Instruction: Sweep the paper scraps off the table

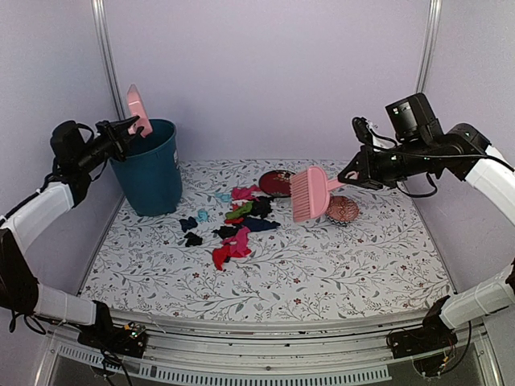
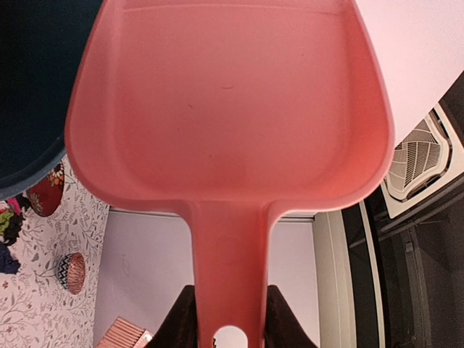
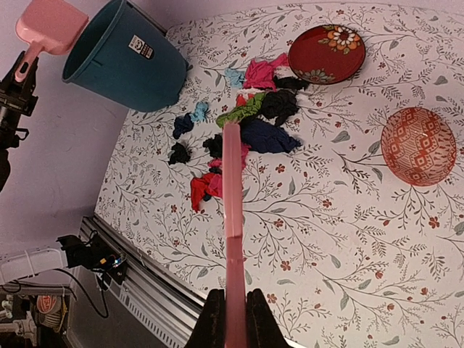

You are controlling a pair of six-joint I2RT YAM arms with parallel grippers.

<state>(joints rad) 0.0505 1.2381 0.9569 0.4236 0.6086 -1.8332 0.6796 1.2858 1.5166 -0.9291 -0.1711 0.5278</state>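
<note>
The left tool (image 1: 119,130) is clenched on the handle of a pink dustpan (image 1: 138,108), held high beside the teal bin's (image 1: 153,173) rim, probably to tip into it; the pan looks bare. The right tool (image 1: 354,173) grips a pink brush (image 1: 306,193) just right of the paper scraps (image 1: 233,225), bunched mid-table (image 1: 362,265). The near side offers sweeping room, while the dark-red plate (image 1: 275,182) and patterned bowl (image 1: 342,211) crowd the far side.
</note>
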